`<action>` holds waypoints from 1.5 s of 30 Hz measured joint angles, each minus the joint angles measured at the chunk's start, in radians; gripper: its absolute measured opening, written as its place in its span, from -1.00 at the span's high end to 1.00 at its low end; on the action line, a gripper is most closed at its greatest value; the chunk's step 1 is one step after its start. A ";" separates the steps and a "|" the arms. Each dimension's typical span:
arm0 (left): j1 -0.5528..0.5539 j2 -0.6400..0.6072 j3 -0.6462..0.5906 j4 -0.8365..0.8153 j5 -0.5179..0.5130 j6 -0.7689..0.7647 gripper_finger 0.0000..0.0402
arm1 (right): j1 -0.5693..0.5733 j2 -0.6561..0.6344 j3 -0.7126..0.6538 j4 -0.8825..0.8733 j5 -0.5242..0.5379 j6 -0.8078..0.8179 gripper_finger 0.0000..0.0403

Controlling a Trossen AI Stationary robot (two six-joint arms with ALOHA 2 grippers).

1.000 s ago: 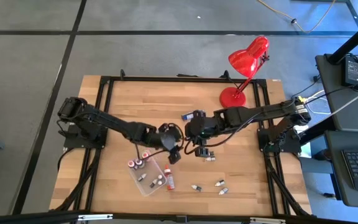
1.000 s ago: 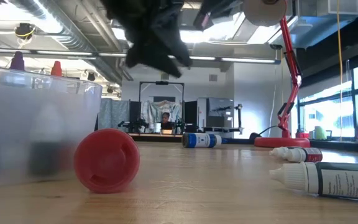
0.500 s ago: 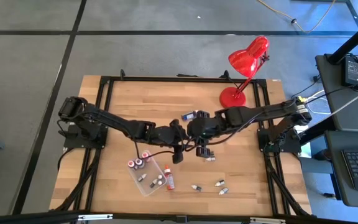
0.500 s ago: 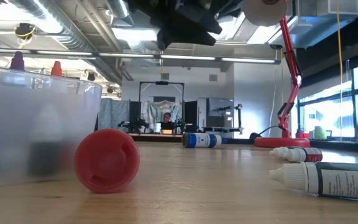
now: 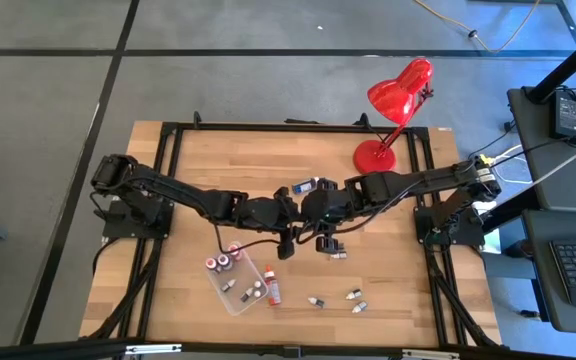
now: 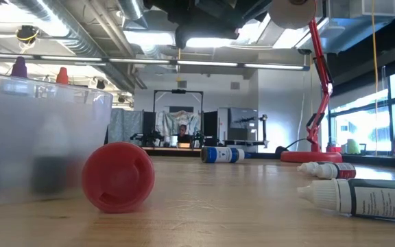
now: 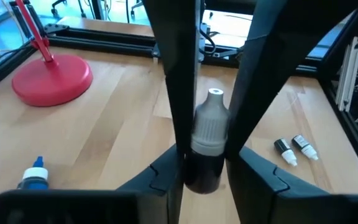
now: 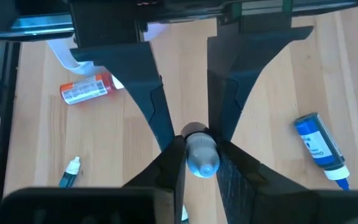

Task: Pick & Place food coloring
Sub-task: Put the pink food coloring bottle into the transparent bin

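Observation:
Both grippers meet above the middle of the table. My left gripper (image 5: 288, 214) (image 7: 202, 169) and my right gripper (image 5: 308, 211) (image 8: 201, 154) are both shut on one small food coloring bottle (image 7: 205, 143). It has a dark body and a grey cap. The bottle is held in the air, roughly upright, with its cap up. More food coloring bottles stand in the clear tray (image 5: 238, 284). Others lie on their sides on the wood: a red one (image 5: 271, 285), a blue-capped one (image 5: 308, 186), and several small ones (image 5: 353, 295). My left gripper pinches the bottle's dark body (image 7: 201, 177) between its two fingers, coming level from the table's left side. The bottle is lifted clear, with its cap pointing up. My right gripper has its fingers (image 8: 174, 155) on either side of the cap end (image 8: 202, 158), coming steeply down from the table's right. The cap points back toward its wrist.
The red desk lamp (image 5: 393, 105) stands at the far right of the table. In the low view the red bottle's end (image 6: 117, 176) and the tray wall (image 6: 40, 130) are near, with two bottles (image 6: 362, 197) lying to the right. Bare wood lies under the grippers.
My left gripper has moved up and toward the table's right, closing in on my right gripper until the two meet at the bottle. In the low view it has risen almost out of the picture's top. My right arm has stayed nearly still.

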 joint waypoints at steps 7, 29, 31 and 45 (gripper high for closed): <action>0.000 0.000 0.000 -0.001 -0.001 -0.002 0.57 | 0.000 0.000 0.000 -0.002 0.002 -0.006 0.47; 0.000 -0.002 0.003 -0.021 0.005 -0.004 0.58 | -0.004 -0.019 0.001 -0.054 0.004 -0.001 -0.29; 0.000 -0.006 0.000 -0.058 -0.002 -0.003 0.59 | -0.002 -0.028 -0.003 -0.122 -0.018 0.000 -0.35; -0.039 -0.048 0.005 -0.362 0.104 -0.176 0.59 | 0.042 -0.050 -0.088 -0.202 -0.010 -0.052 -0.41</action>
